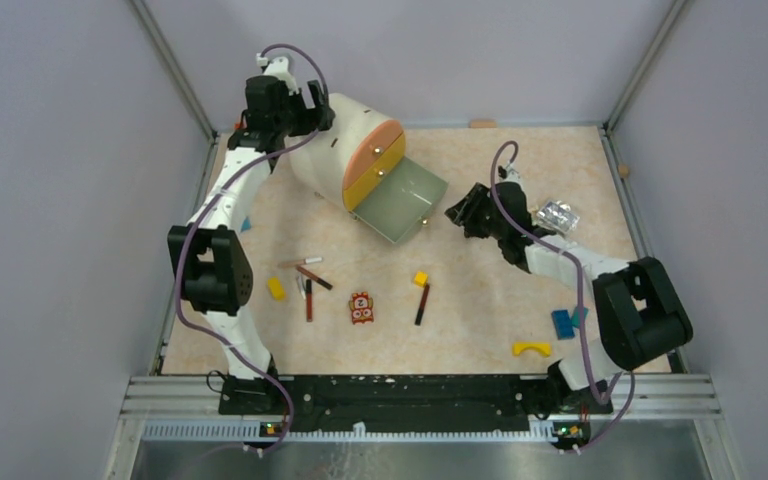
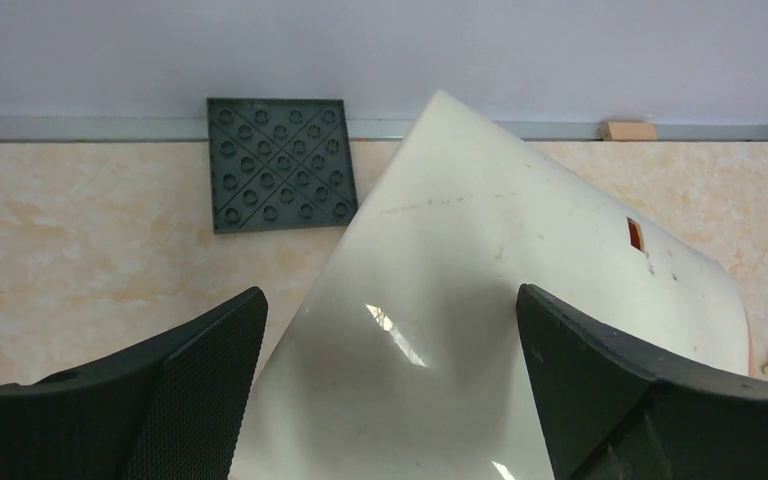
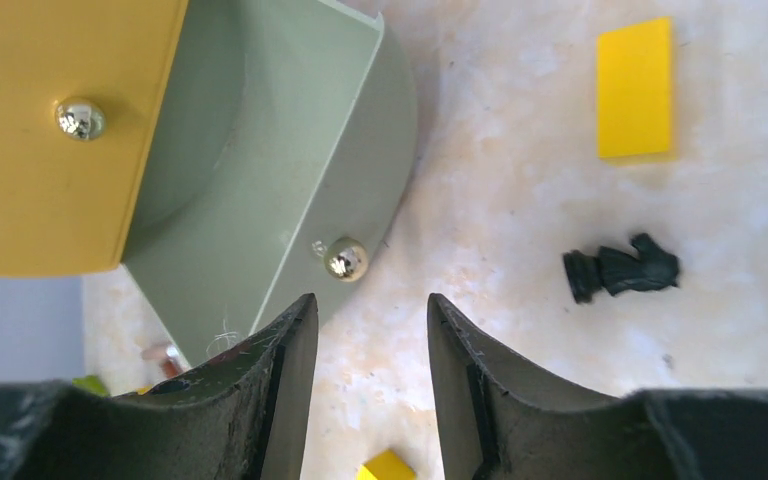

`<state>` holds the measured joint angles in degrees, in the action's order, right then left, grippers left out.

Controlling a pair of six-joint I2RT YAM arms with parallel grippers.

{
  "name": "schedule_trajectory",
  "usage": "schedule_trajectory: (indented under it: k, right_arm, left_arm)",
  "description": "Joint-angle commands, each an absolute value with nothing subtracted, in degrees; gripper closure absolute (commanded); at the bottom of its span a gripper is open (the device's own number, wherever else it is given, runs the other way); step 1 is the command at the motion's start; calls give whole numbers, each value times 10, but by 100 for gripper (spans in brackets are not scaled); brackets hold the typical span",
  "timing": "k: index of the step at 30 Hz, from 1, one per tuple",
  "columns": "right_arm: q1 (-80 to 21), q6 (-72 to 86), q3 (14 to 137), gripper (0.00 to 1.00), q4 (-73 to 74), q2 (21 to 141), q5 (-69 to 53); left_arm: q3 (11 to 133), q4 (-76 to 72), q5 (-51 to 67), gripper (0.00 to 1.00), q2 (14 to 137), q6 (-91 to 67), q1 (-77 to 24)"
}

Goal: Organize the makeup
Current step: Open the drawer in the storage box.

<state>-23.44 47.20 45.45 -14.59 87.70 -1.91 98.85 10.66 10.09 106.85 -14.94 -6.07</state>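
Yellow blocks [image 1: 276, 288] and a toy [image 1: 361, 307] lie among the sticks [image 1: 314, 277]; one stick [image 1: 422, 304] points to the far edge of the table [image 1: 550, 160]. The left tool [image 2: 390, 315] and right tool [image 3: 368, 320] stand spread.

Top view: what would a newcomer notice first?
The white domed cabinet at the far edge, left of centre, its green drawer pulled out and seemingly empty, the yellow drawer next to it shut. Then the makeup sticks scattered loose mid-table, and the right arm, jaws parted, just off the green drawer's knob.

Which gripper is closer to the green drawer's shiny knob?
Right. The right gripper sits just in front of the knob; the left gripper is at the white cabinet, behind the drawer.
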Motion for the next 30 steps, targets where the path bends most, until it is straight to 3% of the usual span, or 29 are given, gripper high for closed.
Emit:
schedule_trajectory:
  k: [1, 13, 23, 30]
  right_arm:
    - [-227, 390, 468, 57, -68, 807, 36]
    - [-227, 366, 437, 57, -16, 708, 39]
    - [-232, 301, 441, 57, 4, 664, 27]
    - [-361, 228, 541, 58, 20, 715, 52]
  left_arm:
    - [1010, 155, 66, 1, 1014, -138, -63]
    - [952, 251, -88, 1, 889, -194, -62]
    - [716, 282, -78, 1, 717, -231, -62]
    - [694, 332, -106, 1, 651, -174, -62]
